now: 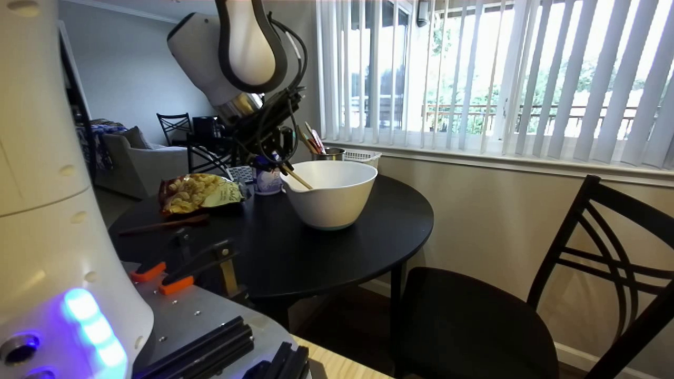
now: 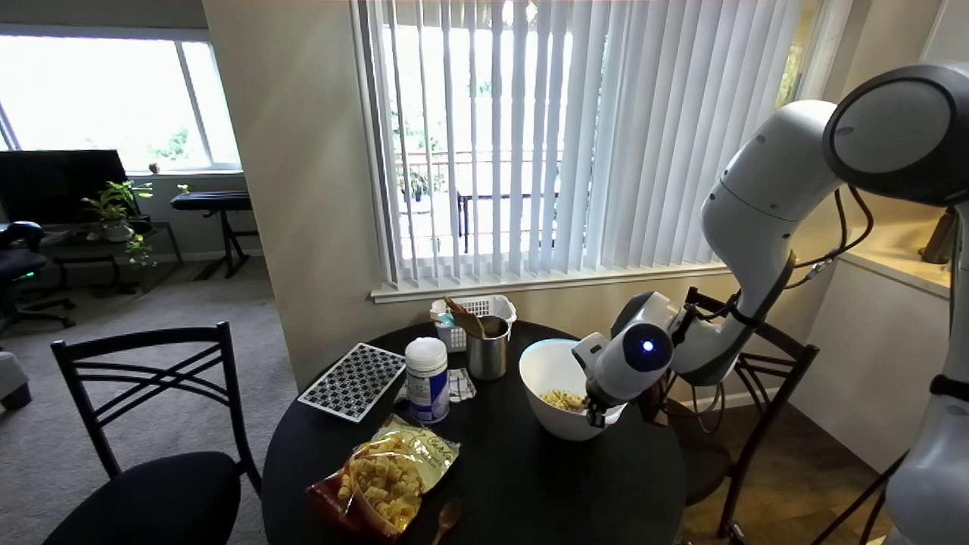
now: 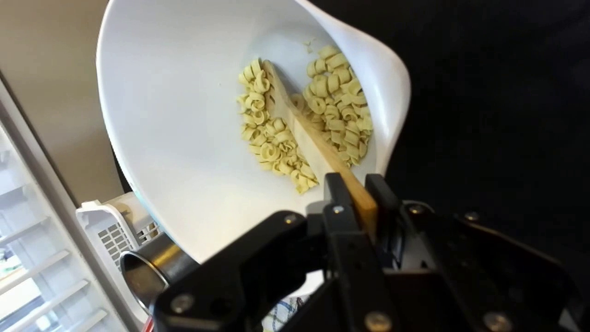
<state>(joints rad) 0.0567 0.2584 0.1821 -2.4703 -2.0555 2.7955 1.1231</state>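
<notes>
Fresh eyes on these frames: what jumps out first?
Probably the big white bowl on the round black table, with the white robot arm bent over it. In the wrist view, the gripper is closed on a wooden utensil that slants into the bowl among curled yellow pieces. Next, likely the red and yellow bag on the table and the backlit vertical blinds behind it.

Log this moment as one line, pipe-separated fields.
tool: closed on wooden utensil | far end: among curled pasta in white bowl | table: also snack bag, metal canister
</notes>
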